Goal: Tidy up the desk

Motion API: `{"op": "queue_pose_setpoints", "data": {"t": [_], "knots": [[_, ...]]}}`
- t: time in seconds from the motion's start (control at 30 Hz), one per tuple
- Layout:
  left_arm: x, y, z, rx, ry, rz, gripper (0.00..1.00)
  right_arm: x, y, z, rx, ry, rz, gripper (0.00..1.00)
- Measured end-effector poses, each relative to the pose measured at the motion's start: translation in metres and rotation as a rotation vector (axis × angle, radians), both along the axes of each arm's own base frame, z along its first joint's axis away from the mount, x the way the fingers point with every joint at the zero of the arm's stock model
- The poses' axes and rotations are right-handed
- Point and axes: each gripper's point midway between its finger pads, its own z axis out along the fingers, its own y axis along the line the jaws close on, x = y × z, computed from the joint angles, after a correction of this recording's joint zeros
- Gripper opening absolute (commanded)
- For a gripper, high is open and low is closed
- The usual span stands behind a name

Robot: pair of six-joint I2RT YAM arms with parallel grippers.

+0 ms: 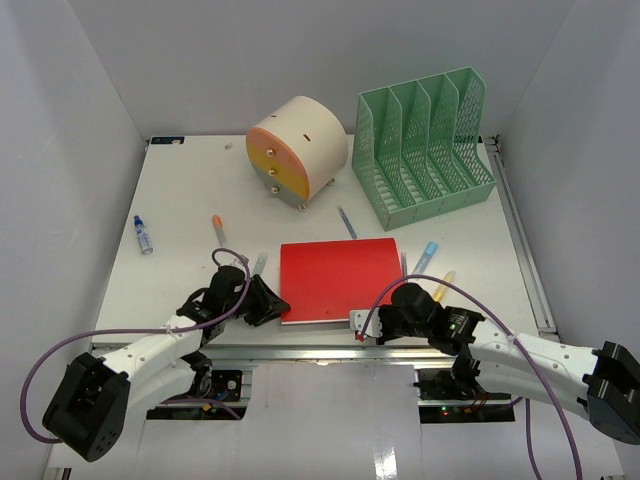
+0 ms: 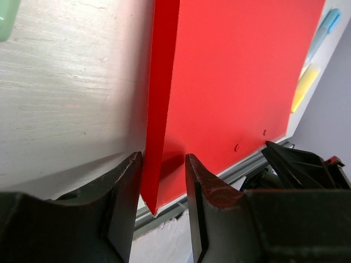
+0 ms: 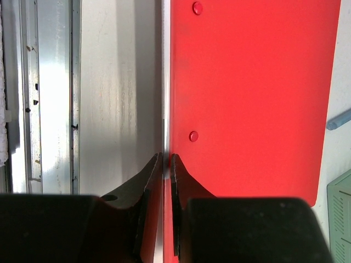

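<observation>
White desk (image 1: 180, 200) fills the top view, with the rail (image 1: 330, 352) along its near edge just ahead of the arm bases. Red folder (image 1: 335, 275) lies at centre front, its near edge raised off the desk, close to the rail. At the folder's near left corner the left gripper (image 2: 163, 160) has its jaws part open and astride the edge; a gap shows on the inner side, so no grip. At the near right corner the right gripper (image 3: 165, 159) has its jaws closed tight on the folder's thin edge. Containers: green rack (image 1: 430, 150) stands upright at far right, with four slots; only mesh walls show in them. Round drawer unit (image 1: 298, 145) is at far centre, beside the rack but apart from it. It has three drawer fronts, orange over yellow, all pushed in, so the contents are hidden. Loose on the desk, in no container: blue-capped marker (image 1: 144, 234) at far left, orange-capped pen (image 1: 218, 229) nearer the folder, thin blue pen (image 1: 347, 221) between folder and drawer unit, and blue marker (image 1: 428, 253) and yellow marker (image 1: 443, 286) just right of the folder.
</observation>
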Motion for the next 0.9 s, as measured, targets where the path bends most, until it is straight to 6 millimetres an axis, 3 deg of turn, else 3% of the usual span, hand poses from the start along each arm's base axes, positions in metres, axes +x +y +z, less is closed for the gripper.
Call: {"op": "queue_pose_setpoints", "data": {"t": [0.53, 0.8, 0.9], "knots": [[0.002, -0.006, 0.017, -0.07, -0.046, -0.004, 0.25, -0.001, -0.008, -0.01, -0.047, 0.021, -0.013, 0.15], [0.005, -0.008, 0.022, -0.087, -0.062, -0.007, 0.24, -0.001, -0.009, -0.011, -0.055, 0.022, -0.017, 0.15], [0.004, -0.009, 0.022, -0.091, -0.061, -0.012, 0.28, -0.001, -0.01, -0.012, -0.059, 0.024, -0.018, 0.15]]}}
